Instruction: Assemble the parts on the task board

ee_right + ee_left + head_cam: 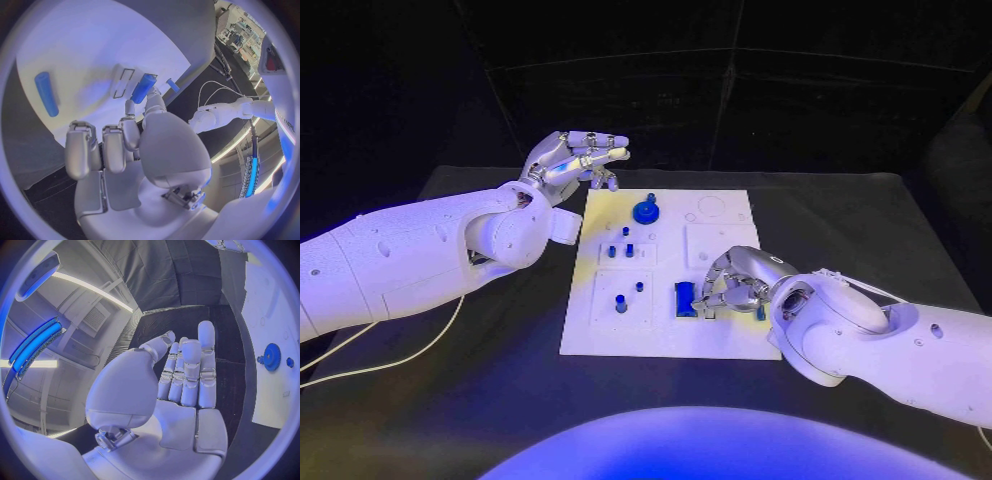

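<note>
Board (718,340) lies mid-table on the black table (877,230). A blue gear (646,211) is seen at its far end, small pegs (627,250) down the left half, a blue block (685,299) near the right hand (737,283). That hand is lowered on the board's right side, fingers curled — a blue cylinder (143,88) is met at the fingertips; a firm hold cannot be told. Left hand (574,160) is raised off the far-left corner, nothing held, fingers loosely apart. A white cable (401,360) trails left of the board — bare table remains right.
</note>
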`<state>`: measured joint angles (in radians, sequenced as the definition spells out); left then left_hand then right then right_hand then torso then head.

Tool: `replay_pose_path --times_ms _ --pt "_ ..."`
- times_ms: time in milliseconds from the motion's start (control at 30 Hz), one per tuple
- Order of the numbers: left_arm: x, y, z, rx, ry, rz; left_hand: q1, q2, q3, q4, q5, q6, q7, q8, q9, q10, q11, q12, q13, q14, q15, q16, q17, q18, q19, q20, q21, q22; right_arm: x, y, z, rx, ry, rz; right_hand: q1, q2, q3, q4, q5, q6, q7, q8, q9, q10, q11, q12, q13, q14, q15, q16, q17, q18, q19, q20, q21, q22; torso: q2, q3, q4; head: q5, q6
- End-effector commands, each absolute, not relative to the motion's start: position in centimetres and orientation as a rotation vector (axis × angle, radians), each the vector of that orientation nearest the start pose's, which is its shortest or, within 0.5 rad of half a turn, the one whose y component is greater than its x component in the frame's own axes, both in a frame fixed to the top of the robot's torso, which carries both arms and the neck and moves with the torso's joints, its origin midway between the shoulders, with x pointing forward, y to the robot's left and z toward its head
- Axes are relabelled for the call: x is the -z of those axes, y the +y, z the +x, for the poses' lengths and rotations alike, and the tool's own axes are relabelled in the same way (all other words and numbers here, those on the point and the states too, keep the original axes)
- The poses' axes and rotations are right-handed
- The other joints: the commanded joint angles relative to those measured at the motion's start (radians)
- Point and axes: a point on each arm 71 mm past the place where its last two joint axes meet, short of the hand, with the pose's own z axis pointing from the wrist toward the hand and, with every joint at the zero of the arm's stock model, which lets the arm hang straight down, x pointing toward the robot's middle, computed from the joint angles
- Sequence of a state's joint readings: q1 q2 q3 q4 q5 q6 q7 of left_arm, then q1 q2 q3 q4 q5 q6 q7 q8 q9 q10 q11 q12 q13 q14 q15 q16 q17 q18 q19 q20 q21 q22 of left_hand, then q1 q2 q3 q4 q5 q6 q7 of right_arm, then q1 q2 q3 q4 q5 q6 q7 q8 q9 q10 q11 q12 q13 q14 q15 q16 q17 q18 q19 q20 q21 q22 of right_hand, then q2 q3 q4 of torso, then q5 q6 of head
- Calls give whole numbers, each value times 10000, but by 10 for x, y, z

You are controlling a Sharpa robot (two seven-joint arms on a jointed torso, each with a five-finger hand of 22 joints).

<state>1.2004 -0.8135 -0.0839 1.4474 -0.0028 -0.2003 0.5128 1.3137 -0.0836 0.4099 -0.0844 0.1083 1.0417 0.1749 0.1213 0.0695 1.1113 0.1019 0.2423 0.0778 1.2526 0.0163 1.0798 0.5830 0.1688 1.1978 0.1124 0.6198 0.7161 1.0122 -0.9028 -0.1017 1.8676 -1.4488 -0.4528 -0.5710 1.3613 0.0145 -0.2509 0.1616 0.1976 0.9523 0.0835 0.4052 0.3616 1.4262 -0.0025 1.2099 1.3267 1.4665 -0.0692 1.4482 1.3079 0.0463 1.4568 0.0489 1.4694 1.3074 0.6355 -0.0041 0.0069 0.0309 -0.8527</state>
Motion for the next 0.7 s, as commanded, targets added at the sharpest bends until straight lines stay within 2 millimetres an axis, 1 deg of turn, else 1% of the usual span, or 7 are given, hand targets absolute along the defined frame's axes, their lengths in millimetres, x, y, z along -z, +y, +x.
replay_pose_path --times_ms 33,100,267,300,433,500,700 --pt "188 212 496 16648 13780 -10355 55 68 -48 1 -26 -42 1 52 -8 -66 -11 55 -16 -76 -14 -36 -9 139 12 15 -54 -11 249 -171 369 -5877 19021 2034 -109 0 -72 8 78 -165 64 -167 -81 -66 115 -69 -408 584 106 -63 143 -42 -80 27 -45 1107 -10 -6 -5 -68 24" --pt "188 212 496 16638 13774 -10357 55 68 -48 1 -26 -42 1 52 -8 -66 -11 55 -16 -76 -14 -36 -9 139 12 15 -54 -11 248 -183 369 -5669 18998 2156 -88 67 -87 5 149 -261 124 -339 -175 -88 166 -107 -428 583 151 -69 138 -41 -80 73 -47 1108 -15 -11 0 -96 36" --pt "188 213 495 16618 13762 -10361 62 74 -51 -3 -25 -39 -2 58 -8 -67 -14 65 -16 -78 -16 -34 -12 139 13 14 -58 -14 247 -215 368 -4921 18911 2248 -117 232 -167 58 390 -441 264 -856 -473 -106 287 -143 -437 583 256 -74 140 -43 -76 187 -48 1118 -24 -33 -29 -170 83" --pt "188 213 495 16620 13762 -10361 70 80 -54 -8 -24 -37 -5 63 -7 -68 -16 74 -17 -80 -17 -33 -15 140 13 13 -62 -17 246 -221 368 -4780 18870 2239 -128 252 -184 75 401 -471 283 -940 -522 -102 303 -134 -428 582 273 -76 138 -41 -78 198 -49 1117 -19 -29 -28 -181 104" --pt "188 213 495 16634 13764 -10356 70 80 -54 -8 -24 -37 -5 63 -7 -68 -16 74 -17 -80 -17 -33 -15 140 13 13 -62 -17 246 -237 368 -4370 18696 2194 -113 314 -202 93 423 -413 299 -1068 -610 -96 321 -128 -420 583 293 -75 143 -39 -78 224 -51 1118 -21 -13 -43 -228 133" --pt "188 213 495 16636 13766 -10356 70 80 -54 -8 -24 -37 -5 63 -7 -68 -16 74 -17 -80 -17 -33 -15 140 13 13 -62 -17 245 -244 368 -4174 18633 2187 -87 362 -204 97 440 -327 297 -1126 -655 -89 319 -121 -413 585 296 -68 159 -41 -71 233 -45 1128 -13 -4 -31 -268 140" --pt "188 212 496 16645 13777 -10355 70 82 -57 -8 -24 -33 -7 67 -6 -67 -18 80 -17 -80 -18 -32 -16 140 14 13 -64 -19 247 -257 370 -3659 18582 2271 -12 490 -249 115 733 94 242 -1304 -807 -43 276 -70 -365 601 267 -27 239 -57 -13 224 3 1201 -14 -10 -24 -366 150"
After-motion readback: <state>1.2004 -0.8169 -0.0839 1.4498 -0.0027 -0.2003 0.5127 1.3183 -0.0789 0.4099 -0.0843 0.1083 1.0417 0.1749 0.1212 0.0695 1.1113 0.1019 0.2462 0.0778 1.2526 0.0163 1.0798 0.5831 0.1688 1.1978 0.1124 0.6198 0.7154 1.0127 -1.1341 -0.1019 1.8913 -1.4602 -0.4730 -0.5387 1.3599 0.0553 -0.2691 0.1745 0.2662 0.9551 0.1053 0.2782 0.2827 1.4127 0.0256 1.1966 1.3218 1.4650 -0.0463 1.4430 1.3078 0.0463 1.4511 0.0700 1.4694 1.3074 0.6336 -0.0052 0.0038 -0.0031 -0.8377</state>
